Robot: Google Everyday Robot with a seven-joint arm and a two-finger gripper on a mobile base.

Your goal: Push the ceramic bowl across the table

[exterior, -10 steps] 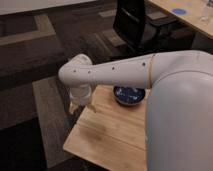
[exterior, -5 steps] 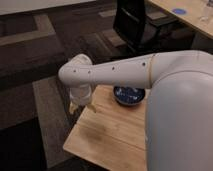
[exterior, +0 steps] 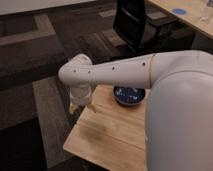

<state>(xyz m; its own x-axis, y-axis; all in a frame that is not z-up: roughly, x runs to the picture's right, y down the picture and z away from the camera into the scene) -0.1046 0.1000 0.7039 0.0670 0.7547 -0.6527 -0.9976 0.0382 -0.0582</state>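
Note:
The ceramic bowl (exterior: 129, 95) is small, round and dark blue-black with pale speckles inside. It sits near the far edge of the light wood table (exterior: 107, 137), partly hidden behind my white arm. My gripper (exterior: 81, 104) hangs below the wrist over the table's far left corner, to the left of the bowl and apart from it. My arm reaches across the view from the right, just above the bowl.
A black office chair (exterior: 134, 22) stands beyond the table on the dark carpet. A paler desk (exterior: 197, 22) with a blue disc (exterior: 178, 11) is at the upper right. Carpeted floor lies to the left of the table.

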